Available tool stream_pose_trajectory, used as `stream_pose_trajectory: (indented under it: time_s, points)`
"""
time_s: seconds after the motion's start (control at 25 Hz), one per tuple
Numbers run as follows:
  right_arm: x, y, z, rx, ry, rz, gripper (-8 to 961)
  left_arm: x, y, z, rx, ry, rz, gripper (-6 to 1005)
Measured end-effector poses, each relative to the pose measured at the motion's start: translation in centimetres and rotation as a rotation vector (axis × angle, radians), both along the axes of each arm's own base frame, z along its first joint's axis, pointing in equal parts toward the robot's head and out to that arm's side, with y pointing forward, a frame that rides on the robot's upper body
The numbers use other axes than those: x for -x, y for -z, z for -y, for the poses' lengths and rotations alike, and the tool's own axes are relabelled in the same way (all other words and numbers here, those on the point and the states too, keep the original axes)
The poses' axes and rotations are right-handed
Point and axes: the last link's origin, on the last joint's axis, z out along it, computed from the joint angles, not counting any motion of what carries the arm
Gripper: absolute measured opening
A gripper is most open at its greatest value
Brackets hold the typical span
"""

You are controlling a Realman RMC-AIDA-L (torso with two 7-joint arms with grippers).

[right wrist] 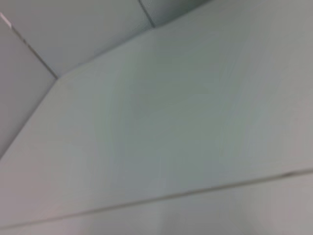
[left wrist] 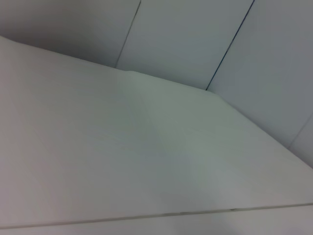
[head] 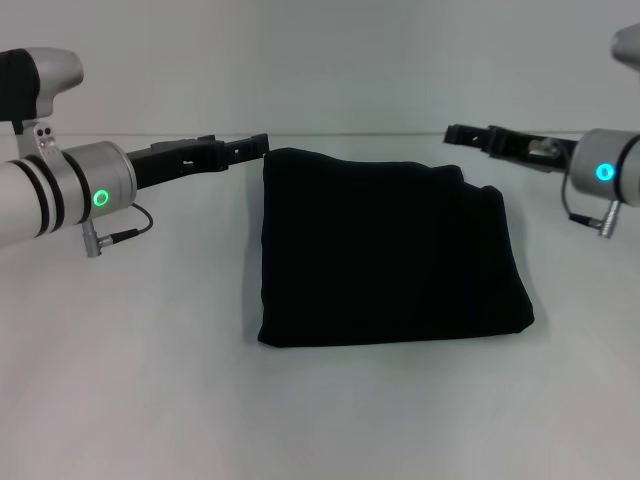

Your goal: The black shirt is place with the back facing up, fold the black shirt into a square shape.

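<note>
Black shirt [head: 385, 255] lies mid-worktop, already folded into compact, near-square bundle; no lettering showing, edges fairly tidy, far right corner slightly rumpled. Left gripper [head: 255, 145] hovers just beside far left corner, nearer of the two. Right gripper [head: 462, 133] near far right corner, a bit farther off. Both raised, holding nothing; whether fingers are apart or together, cannot tell. Plain white worktop [head: 130, 380] all round. Folding looks essentially finished.
</note>
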Motion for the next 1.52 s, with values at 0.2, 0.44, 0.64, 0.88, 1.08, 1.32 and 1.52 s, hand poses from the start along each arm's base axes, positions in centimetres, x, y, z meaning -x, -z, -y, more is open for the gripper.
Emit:
stream_pose_trajectory:
  time_s: [0.2,0.44,0.64,0.88,1.08,1.32,1.52]
  points:
    - [-1.3,-2.2,-0.2,-0.048,0.004,-0.002,896,0.3,0.4,0.1,0.003,-0.032,0.015,946]
    - [-2.4,-4.5,0.3,-0.006,0.004,-0.053,895,0.4,0.7,0.1,0.006,-0.073,0.043,946]
    - [-2.7,-4.4,1.6,0.12,0.02,-0.079,895,0.4,0.8,0.1,0.008,-0.079,0.049,945]
    - [-2.4,-2.1,2.2,0.196,0.043,-0.017,896,0.4,0.9,0.2,0.01,-0.078,0.047,945]
    - [-1.2,-0.4,1.5,0.167,0.037,0.009,895,0.4,0.7,0.1,0.004,-0.075,0.044,947]
    - [0.1,1.2,1.0,0.133,0.035,0.015,896,0.4,0.5,0.0,-0.001,-0.071,0.039,946]
    - [1.0,1.5,0.4,0.072,0.016,0.014,896,0.6,0.4,0.0,-0.008,-0.08,0.036,946]
